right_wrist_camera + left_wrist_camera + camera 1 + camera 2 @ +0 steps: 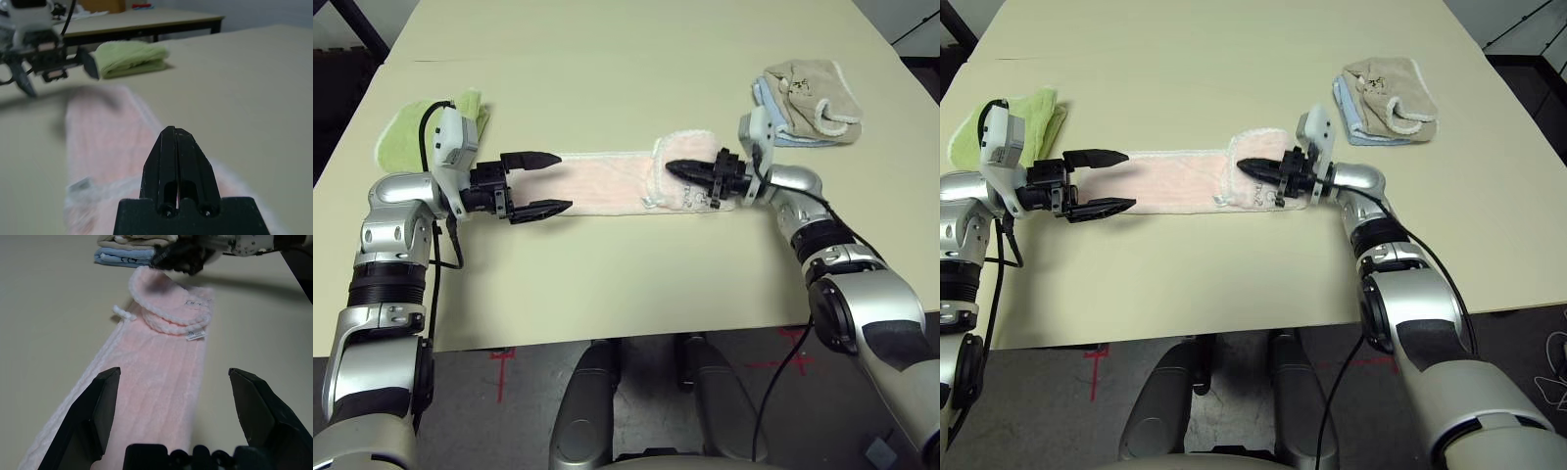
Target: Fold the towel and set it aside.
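Stretching across the middle of the tabletop (607, 59), the towel (607, 184) lies as a long pink strip — its right end folded back. Right gripper (672, 168) is above that fold, fingers together; left gripper (553, 182) hovers over the strip's left end, fingers apart.

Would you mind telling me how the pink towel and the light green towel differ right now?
The pink towel lies stretched in a long strip between the grippers, its right end folded back over itself; the light green towel sits bunched compactly near the table's left edge. The shut right gripper is over the pink towel's folded end; no gripper is over the green one. Both rest on the table.
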Available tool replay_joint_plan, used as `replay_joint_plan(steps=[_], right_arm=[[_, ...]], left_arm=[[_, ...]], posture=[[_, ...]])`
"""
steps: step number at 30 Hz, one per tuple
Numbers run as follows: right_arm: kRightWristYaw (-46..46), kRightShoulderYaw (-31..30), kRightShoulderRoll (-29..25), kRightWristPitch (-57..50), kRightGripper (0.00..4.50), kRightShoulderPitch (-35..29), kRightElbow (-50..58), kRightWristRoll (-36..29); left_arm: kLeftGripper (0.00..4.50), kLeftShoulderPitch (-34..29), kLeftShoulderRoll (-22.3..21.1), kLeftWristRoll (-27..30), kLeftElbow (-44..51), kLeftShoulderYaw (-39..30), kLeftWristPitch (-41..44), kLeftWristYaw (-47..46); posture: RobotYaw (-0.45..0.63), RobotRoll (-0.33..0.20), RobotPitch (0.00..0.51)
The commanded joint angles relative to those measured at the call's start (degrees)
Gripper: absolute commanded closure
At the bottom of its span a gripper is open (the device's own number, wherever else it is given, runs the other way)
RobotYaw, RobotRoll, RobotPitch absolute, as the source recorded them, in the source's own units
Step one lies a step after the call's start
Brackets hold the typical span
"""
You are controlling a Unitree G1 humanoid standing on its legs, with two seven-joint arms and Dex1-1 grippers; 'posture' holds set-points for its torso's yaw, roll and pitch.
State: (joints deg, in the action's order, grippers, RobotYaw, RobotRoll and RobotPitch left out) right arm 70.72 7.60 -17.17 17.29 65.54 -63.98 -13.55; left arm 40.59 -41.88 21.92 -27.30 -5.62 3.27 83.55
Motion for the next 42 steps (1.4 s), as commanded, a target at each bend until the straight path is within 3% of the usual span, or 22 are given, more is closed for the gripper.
replay_joint_plan(steps=[1, 7, 17, 22, 26, 31, 35, 42], right_arm=[[-6.47, 0.00, 0.53, -0.99, 4.47, -0.05, -2.07, 1.70], [-17.91, -3.69, 1.97, -1.44, 4.47, -0.67, -6.44, 8.61], [-22.51, -3.66, 4.49, -0.54, 4.47, -5.93, -7.97, 10.68], [-16.71, 1.04, 2.52, 2.21, 4.47, -2.40, -4.76, 5.58], [-1.53, 1.70, -2.81, 2.11, 4.47, -1.53, 2.62, 1.05], [15.19, -0.67, -9.56, -5.33, 4.47, -8.42, 17.84, -4.56], [19.03, -1.61, -13.05, -9.94, 4.47, -13.45, 24.95, -6.37], [21.78, -3.94, -16.91, -7.25, 4.47, -17.86, 24.87, -4.76]], left_arm=[[0.00, -0.13, -0.40, 0.22, 0.89, 0.10, -0.16, 0.62], [0.00, -0.35, -0.73, 0.43, 2.24, 0.21, 0.75, 0.45], [0.00, -1.95, -2.18, 0.80, 3.99, -0.38, 1.93, 0.02], [0.00, -1.38, -1.91, 0.62, 3.08, -0.27, 1.57, -0.39], [0.00, -1.25, -1.13, 0.31, 1.53, -0.27, 0.06, -0.90], [0.00, -0.92, -0.73, -0.27, -0.62, -0.51, -1.23, -2.61], [0.00, 0.02, -2.25, -0.99, -1.50, -0.33, 2.20, -5.14], [0.00, 1.33, -6.74, -0.89, -0.20, -1.74, 8.32, -8.05]], posture=[[0.11, 0.000, 0.280], [0.13, 0.000, 0.287], [0.15, 0.000, 0.290], [0.13, 0.000, 0.287], [0.11, 0.000, 0.282], [0.08, 0.000, 0.282], [0.08, 0.000, 0.285], [0.09, 0.000, 0.289]])
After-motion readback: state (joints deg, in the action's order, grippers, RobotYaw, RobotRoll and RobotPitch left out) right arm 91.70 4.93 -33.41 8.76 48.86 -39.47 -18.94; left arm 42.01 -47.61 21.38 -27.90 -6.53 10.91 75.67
